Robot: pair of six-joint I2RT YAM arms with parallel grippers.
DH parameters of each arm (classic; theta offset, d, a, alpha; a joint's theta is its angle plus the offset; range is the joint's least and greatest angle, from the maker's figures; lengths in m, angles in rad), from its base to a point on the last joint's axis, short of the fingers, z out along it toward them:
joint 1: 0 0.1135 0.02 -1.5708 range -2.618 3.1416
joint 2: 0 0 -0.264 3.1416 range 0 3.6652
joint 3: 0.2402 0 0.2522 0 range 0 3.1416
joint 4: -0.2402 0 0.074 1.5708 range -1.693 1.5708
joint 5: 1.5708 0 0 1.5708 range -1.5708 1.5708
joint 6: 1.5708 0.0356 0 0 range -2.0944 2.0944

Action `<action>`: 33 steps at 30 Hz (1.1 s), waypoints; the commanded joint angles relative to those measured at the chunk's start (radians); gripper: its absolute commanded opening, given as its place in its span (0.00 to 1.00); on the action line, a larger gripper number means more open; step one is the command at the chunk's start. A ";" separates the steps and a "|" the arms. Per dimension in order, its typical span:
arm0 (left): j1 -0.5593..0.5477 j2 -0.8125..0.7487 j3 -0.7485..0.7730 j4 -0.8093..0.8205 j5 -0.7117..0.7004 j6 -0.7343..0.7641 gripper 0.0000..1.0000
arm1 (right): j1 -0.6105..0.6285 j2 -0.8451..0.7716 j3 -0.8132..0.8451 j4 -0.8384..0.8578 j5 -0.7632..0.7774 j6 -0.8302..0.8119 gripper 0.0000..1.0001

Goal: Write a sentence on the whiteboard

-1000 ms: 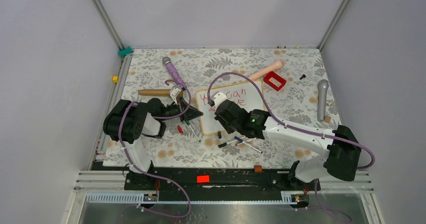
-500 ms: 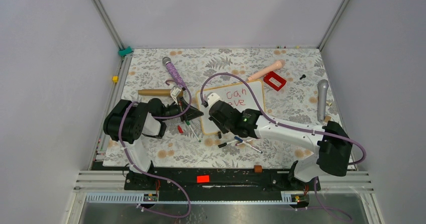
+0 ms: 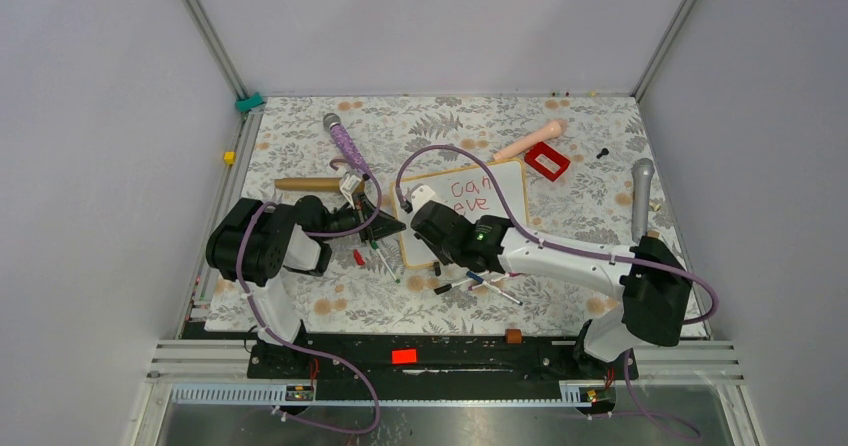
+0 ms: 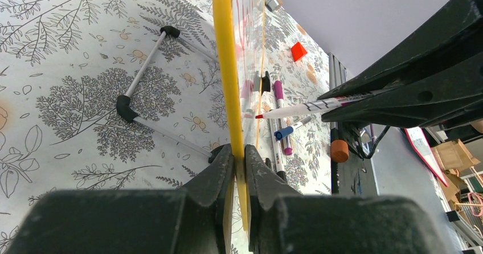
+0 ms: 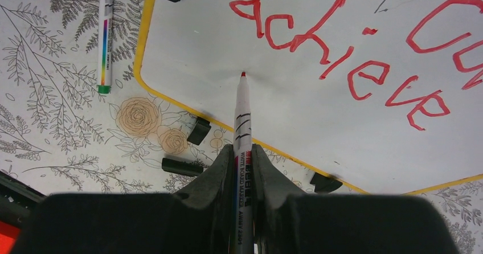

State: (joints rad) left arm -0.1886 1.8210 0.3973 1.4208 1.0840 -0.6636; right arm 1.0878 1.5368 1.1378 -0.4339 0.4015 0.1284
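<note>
The whiteboard (image 3: 505, 181) lies on the floral cloth, its yellowish frame edge running up the left wrist view (image 4: 223, 49). My left gripper (image 3: 392, 228) is shut on the board's left edge (image 4: 239, 157). My right gripper (image 3: 430, 221) is shut on a red whiteboard marker (image 5: 242, 117), also seen in the left wrist view (image 4: 302, 109). Its tip touches bare white just below the "a" of "achieve". The sentence (image 5: 342, 54) shows red "achieve" and part of "can" above it; from the top I read "can" (image 3: 470, 186), the rest hidden by my arm.
Loose markers (image 3: 475, 281) lie near the board's front edge, one with a green cap (image 5: 105, 32), and black caps (image 5: 182, 166). A purple wand (image 3: 345, 146), wooden stick (image 3: 305, 183), red box (image 3: 547, 161), pink object (image 3: 530, 141) and grey microphone (image 3: 641, 196) lie around.
My right gripper and marker have moved left over the board, uncovering more of the red lettering. The left gripper has kept its hold and not moved.
</note>
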 commanded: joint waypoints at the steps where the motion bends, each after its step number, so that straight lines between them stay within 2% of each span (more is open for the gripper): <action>1: -0.013 -0.001 -0.006 0.061 -0.001 0.052 0.01 | 0.011 0.023 0.041 -0.003 0.032 0.012 0.00; 33: -0.015 0.008 -0.002 0.061 -0.002 0.054 0.01 | 0.011 0.040 -0.020 -0.016 -0.035 0.038 0.00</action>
State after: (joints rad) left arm -0.1947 1.8210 0.3973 1.4242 1.0760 -0.6632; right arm 1.0931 1.5604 1.1172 -0.4370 0.3580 0.1574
